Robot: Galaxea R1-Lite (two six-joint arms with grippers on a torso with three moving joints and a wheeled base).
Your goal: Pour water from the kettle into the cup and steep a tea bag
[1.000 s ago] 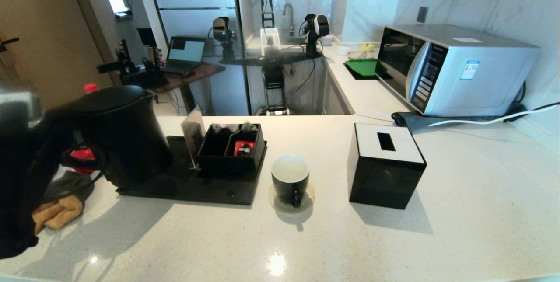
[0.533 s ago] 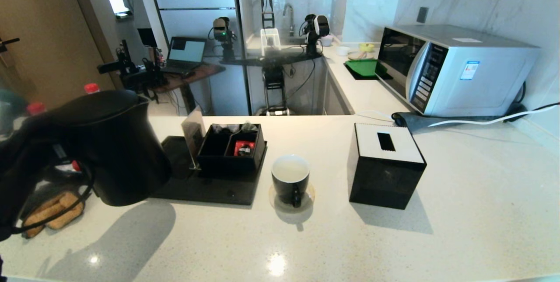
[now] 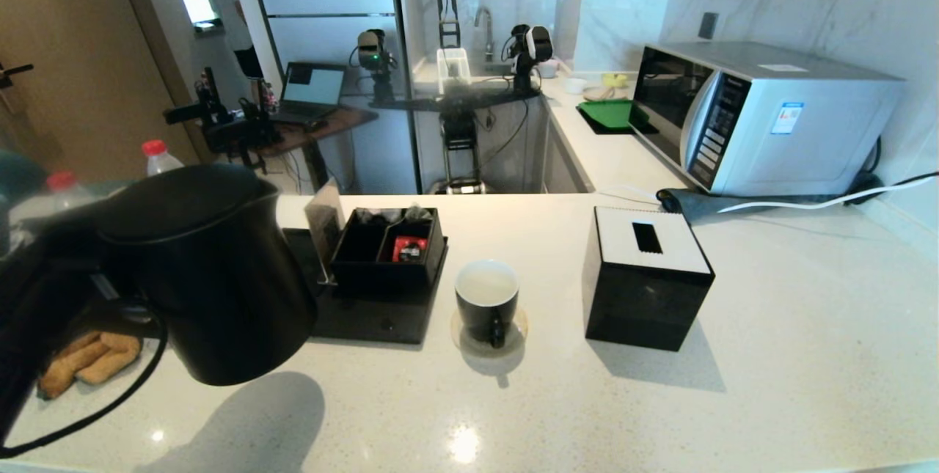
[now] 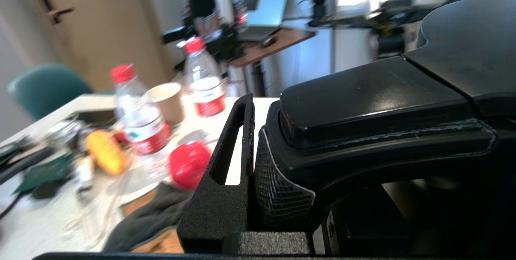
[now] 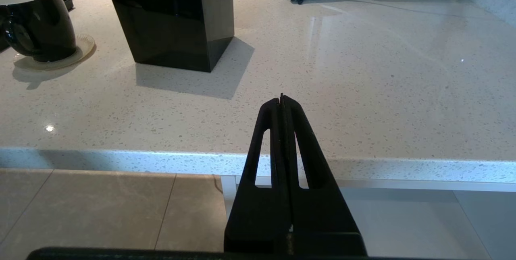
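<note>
Microwave [image 3: 763, 114] back right; tissue box [image 3: 645, 279] mid-counter; red-capped bottles [image 4: 201, 78] far left.

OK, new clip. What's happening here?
The left gripper is clamped on the handle of the black kettle and holds it in the air above the counter, left of the black cup. The cup sits on a small coaster, and nothing is being poured yet. The right gripper is shut and empty, parked off the counter's near edge. A black tissue box stands right of the cup.
</note>
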